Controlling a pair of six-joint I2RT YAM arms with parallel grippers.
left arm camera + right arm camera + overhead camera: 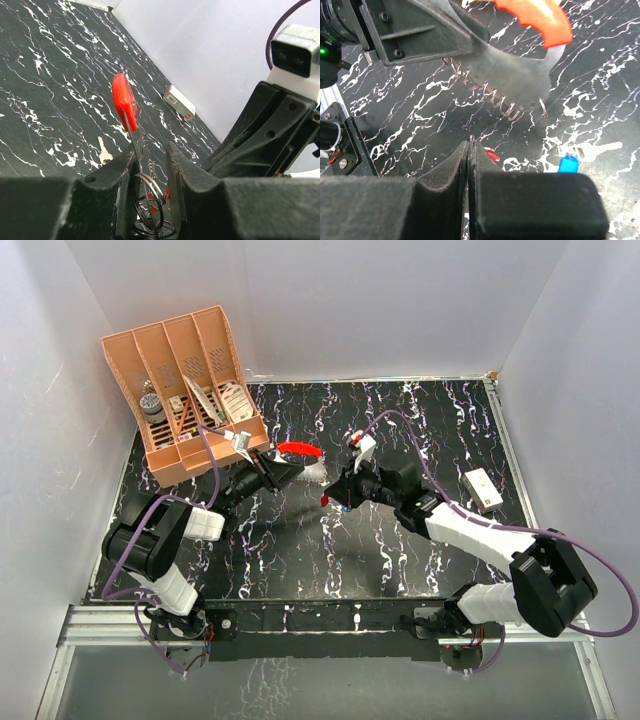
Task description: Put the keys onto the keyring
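Over the tabletop (300, 550), left of centre: left fingers (107, 187) grip keyring (124, 97) by its metal plate (150, 195), aloft. Right fingers (445, 175) clenched; red key (491, 155) at their tips, blue key (567, 164) just right. Keys likely light, stiff, slippery: pinch heads.

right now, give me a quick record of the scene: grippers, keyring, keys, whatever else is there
left gripper: closed on the keyring, red loop held up off the table
right gripper: shut, tips pointing at the keyring's grey tag
blue key: flat on the table, right of the right gripper
red key: head shows beside the right fingertips; cannot tell if it is held
other: orange organiser far left; small white box right
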